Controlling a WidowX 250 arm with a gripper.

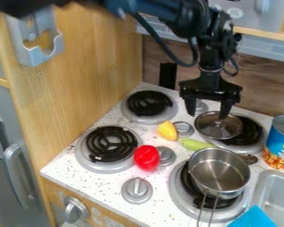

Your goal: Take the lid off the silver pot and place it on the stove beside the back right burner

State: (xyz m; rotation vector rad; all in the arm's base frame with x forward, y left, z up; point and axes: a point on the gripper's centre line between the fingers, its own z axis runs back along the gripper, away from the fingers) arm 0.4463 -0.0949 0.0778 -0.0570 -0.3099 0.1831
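Note:
The gripper (208, 111) hangs over the back right of the white stove top, its two fingers spread apart with nothing held between them. Its right fingertip is close above or touching a round, shiny metal lid (218, 127), which lies partly over the back right burner (249, 131); contact cannot be told. In front of the lid, a silver pot (219, 172) stands on the front right burner. Left of the pot are a green, elongated vegetable (195, 144), a yellow corn piece (167, 131) and a red, rounded toy (147, 158).
Two black coil burners (112, 142) occupy the left side, with silver knobs (136, 190) along the middle. A blue can (280, 142) stands at the right, beside a grey sink (270, 190) with a blue item (253, 218) near it. A wooden panel (91, 66) rises at left.

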